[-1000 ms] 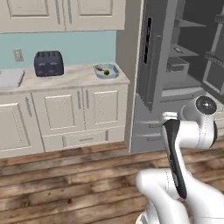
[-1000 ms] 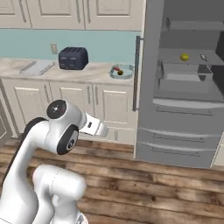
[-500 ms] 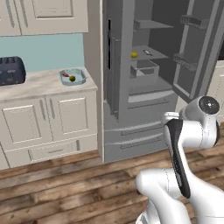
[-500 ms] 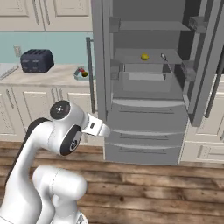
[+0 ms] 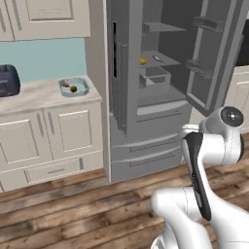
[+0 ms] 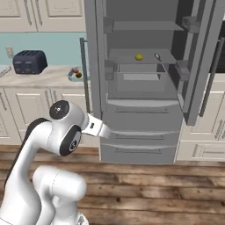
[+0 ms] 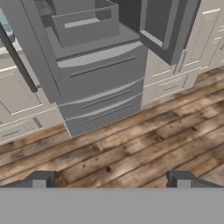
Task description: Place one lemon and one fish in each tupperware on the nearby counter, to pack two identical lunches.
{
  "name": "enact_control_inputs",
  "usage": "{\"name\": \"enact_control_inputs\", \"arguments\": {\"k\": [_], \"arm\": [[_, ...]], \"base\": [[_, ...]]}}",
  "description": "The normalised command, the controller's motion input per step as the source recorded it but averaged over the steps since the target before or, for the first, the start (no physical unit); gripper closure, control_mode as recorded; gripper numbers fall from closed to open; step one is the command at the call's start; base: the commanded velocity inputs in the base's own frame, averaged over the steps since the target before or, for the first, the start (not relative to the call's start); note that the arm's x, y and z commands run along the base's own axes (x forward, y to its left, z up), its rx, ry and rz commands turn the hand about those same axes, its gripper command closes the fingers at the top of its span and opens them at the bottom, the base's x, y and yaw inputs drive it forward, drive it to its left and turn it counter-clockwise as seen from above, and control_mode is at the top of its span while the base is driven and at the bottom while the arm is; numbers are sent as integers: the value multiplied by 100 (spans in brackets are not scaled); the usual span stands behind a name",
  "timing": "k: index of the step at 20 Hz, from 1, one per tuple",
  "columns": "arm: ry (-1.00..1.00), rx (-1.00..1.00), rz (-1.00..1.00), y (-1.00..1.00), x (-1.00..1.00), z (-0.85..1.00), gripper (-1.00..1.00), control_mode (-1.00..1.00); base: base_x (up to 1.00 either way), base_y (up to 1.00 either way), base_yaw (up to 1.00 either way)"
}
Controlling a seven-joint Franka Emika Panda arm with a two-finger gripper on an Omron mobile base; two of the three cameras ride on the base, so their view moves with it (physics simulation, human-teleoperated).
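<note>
The pale blue-grey tupperware [image 5: 74, 87] [image 6: 75, 74] stands on the beige counter [image 5: 44, 95] just left of the fridge. It holds a lemon [image 5: 73, 89] [image 6: 78, 75] and a small red-orange bit, apparently a fish [image 6: 74, 70]. Another lemon [image 5: 143, 61] [image 6: 139, 57] lies on a middle shelf of the open fridge. My gripper [image 7: 110, 180] is open, with its two dark fingertips [image 7: 40, 179] far apart. Nothing is between them. It looks down at the wooden floor in front of the fridge's lower drawers [image 7: 100, 89].
A dark navy toaster [image 5: 7, 80] [image 6: 29, 61] sits further left on the counter. The grey fridge [image 6: 140, 88] has its doors swung open; the right door [image 5: 214, 58] [image 6: 200, 66] juts out toward me. Cream cabinets flank it. A pale slender item [image 6: 158, 57] lies near the shelf lemon.
The base has swung right, so the whole scene slid left: the fridge now fills the middle and the counter sits at the left. The gripper has stayed open.
</note>
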Motion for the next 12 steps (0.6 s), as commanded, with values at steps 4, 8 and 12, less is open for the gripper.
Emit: {"name": "enact_control_inputs", "arguments": {"k": [4, 8, 12], "arm": [[0, 0, 0, 0, 0, 0, -100, 100], [0, 0, 0, 0, 0, 0, -100, 100], [0, 0, 0, 0, 0, 0, -100, 100]], "base": [[100, -60, 0], [100, -63, -13], [100, -25, -34]]}}
